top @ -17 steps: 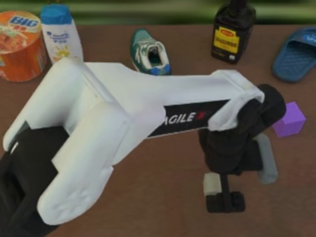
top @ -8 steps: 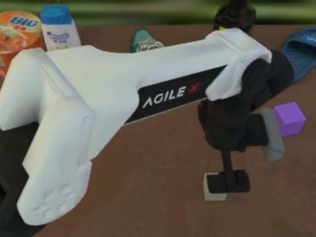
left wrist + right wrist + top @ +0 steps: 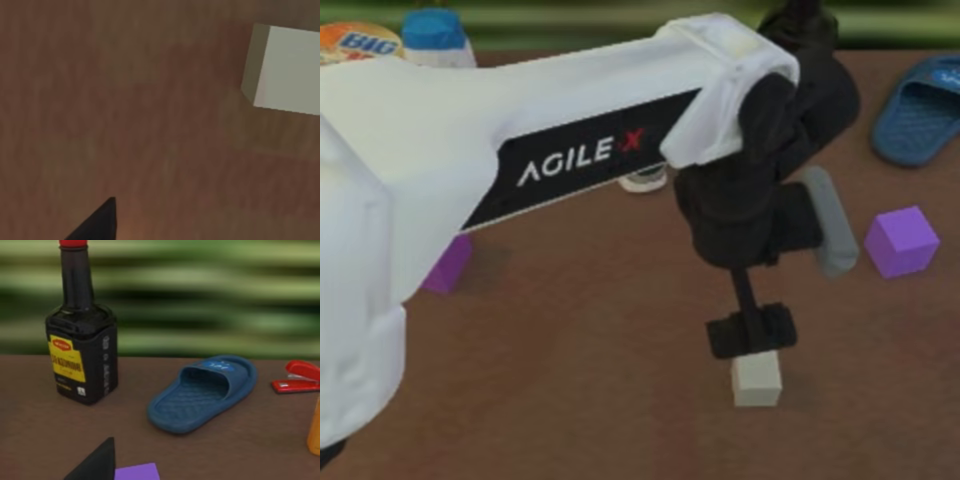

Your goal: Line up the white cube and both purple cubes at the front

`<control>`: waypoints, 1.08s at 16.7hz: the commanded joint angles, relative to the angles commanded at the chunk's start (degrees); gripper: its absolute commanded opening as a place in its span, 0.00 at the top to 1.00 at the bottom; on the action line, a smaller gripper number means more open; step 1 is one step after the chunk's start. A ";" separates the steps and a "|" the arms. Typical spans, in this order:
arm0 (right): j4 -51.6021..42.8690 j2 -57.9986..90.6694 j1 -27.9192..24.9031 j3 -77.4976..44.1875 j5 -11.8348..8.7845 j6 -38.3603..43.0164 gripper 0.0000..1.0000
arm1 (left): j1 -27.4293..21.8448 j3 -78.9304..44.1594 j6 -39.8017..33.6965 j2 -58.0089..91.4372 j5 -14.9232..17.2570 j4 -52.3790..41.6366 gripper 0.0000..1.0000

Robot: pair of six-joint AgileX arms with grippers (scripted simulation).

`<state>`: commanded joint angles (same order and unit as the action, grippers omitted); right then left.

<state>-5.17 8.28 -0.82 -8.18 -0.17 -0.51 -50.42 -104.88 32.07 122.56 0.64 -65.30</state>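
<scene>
One purple cube (image 3: 448, 266) peeks from under my left arm at the table's left. My left gripper (image 3: 752, 331) hangs just above the white cube (image 3: 757, 380), which rests on the table (image 3: 580, 390) at the front, released; how wide my fingers stand, I cannot tell. The other purple cube (image 3: 901, 240) sits at the right.

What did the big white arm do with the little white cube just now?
The left arm pulled back toward the far side of the table, and the left gripper let go of the white cube, which now sits free on the table just in front of it. That uncovered a purple cube at the left. The white cube, the right purple cube and the blue slipper stayed put.
</scene>
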 joint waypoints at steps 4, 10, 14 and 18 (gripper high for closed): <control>-9.43 16.76 -1.14 -15.01 0.01 -0.99 0.00 | 8.52 15.24 -5.03 -17.59 -0.55 9.05 0.00; -28.39 54.35 -3.21 -42.63 0.22 -3.03 0.00 | 25.15 48.31 -14.97 -56.49 -1.34 27.71 0.00; -41.00 79.60 -4.62 -60.37 0.36 -4.34 0.00 | 35.42 70.60 -21.10 -82.04 -1.59 40.49 0.00; -51.25 98.82 -5.82 -75.78 0.41 -5.37 0.00 | 43.60 88.30 -26.25 -101.80 -1.39 52.11 0.00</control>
<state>-56.42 107.10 -6.64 -83.96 0.24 -5.88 -6.82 -16.58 5.82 20.76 -0.75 -13.19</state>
